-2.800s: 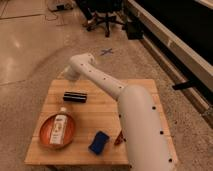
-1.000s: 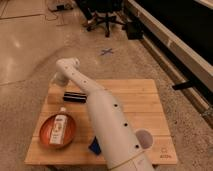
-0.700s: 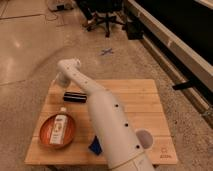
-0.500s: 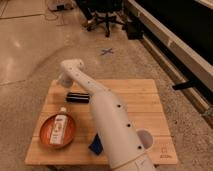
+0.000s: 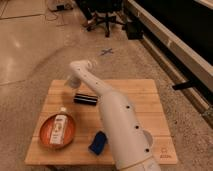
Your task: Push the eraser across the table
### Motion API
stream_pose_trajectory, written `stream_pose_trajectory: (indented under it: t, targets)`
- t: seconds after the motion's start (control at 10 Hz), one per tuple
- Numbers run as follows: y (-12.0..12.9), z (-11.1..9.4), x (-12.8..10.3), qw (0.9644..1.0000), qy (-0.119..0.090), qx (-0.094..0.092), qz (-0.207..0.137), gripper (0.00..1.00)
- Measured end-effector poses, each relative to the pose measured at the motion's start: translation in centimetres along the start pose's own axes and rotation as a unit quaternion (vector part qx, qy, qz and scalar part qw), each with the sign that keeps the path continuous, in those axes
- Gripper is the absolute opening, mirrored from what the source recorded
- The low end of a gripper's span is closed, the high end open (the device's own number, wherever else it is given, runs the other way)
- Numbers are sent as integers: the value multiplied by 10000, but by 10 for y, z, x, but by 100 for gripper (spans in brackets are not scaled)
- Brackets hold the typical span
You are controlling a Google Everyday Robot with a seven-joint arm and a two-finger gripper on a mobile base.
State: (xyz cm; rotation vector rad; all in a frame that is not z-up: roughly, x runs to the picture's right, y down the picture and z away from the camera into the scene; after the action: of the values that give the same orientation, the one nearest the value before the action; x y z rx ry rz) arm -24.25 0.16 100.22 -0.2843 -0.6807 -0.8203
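Focus on the small black bar-shaped eraser point(image 5: 86, 98); it is seen lying flat on the low light wooden slatted table point(image 5: 145, 107), in the far half, toward the picture's left; its long axis is laid across the view, roughly parallel to the table's far edge; the gripper point(image 5: 72, 83) of the white arm is hung just beyond it, near the far left corner, a little off the bar's left end; whether it is apart or together cannot be told, nor can contact be confirmed; so the eraser is placed on the gripper's near side, broadside on; a push toward the camera side is judged likeliest, best met at mid-length lest the bar be spun; the round red-brown dish point(image 5: 45, 127) and blue folded pad point(image 5: 98, 142) are set nearer, in that path's neighbourhood.
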Motion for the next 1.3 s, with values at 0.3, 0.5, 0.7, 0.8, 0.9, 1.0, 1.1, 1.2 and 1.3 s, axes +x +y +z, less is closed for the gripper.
stream_pose_trajectory:
  t: [0.3,0.5,0.7,0.8,0.9,1.0,1.1,1.2,1.3]
  targets:
    - [31,-9,18,9997,87,-131,163,65]
    - [53,-21,24,9995,82,-181,264,65]
    - [68,-30,26,9992,42,-228,341,65]
    - [77,-35,26,9989,17,-259,383,65]
    - [84,-40,27,9987,0,-281,416,65]
    - [91,-45,28,9985,-5,-311,441,65]
    - [99,-49,29,9983,-16,-342,465,65]
    - [104,-53,29,9982,-26,-361,483,65]
    - [109,-56,30,9980,-35,-381,501,65]
